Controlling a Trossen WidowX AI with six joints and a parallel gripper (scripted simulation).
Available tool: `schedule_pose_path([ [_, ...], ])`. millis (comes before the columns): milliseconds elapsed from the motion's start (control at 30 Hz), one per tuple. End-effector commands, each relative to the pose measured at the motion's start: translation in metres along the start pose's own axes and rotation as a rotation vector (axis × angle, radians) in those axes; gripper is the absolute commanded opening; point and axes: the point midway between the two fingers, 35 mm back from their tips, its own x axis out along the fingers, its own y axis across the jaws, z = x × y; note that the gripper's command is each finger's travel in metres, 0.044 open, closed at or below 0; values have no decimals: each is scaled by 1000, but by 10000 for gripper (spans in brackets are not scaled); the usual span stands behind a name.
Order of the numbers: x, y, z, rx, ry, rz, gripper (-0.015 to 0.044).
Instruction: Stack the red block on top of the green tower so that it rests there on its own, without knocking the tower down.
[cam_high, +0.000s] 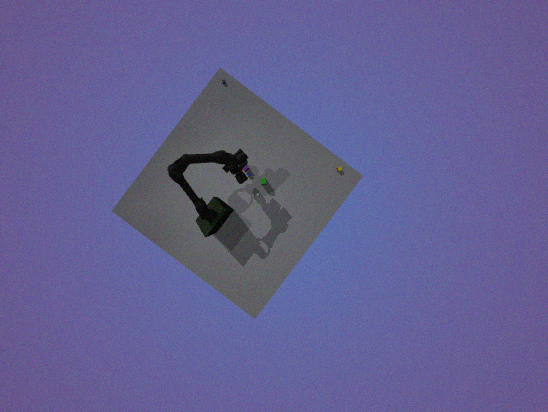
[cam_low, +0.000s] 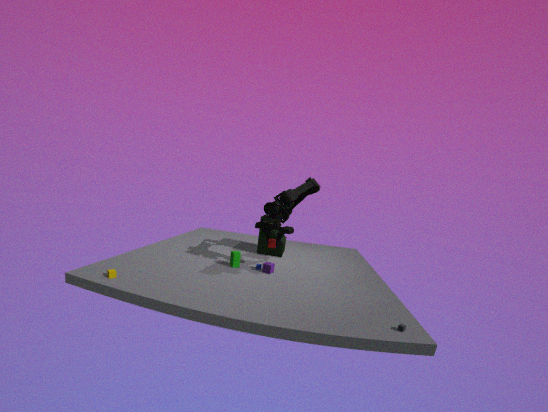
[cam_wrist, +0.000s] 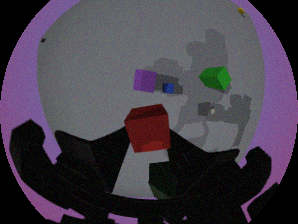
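The red block (cam_low: 272, 243) (cam_wrist: 149, 131) is between the fingertips of my gripper, held up in the air above the table. My gripper (cam_wrist: 149, 129) is shut on it. In the top view the block is hidden under the gripper and arm. The green tower (cam_high: 263, 181) (cam_low: 235, 259) (cam_wrist: 215, 78) stands upright on the table, apart from the gripper. In the exterior view it is left of the red block, and in the wrist view it is up and to the right of it.
A purple block (cam_high: 245, 169) (cam_low: 268, 268) (cam_wrist: 145, 81) and a small blue block (cam_high: 249, 174) (cam_low: 258, 266) (cam_wrist: 168, 88) lie near the tower. A yellow block (cam_high: 340, 169) (cam_low: 112, 273) (cam_wrist: 241, 11) and a dark block (cam_high: 224, 82) (cam_low: 401, 327) (cam_wrist: 43, 40) are near the table's far corners.
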Motion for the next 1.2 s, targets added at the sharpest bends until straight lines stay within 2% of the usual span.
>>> schedule_pose_path([
  [0,-4,-2,3,-6,-7,-3,0],
  [600,-9,-69,66,-7,-14,-14,0],
  [1167,-7,-144,103,-11,-14,-10,0],
])
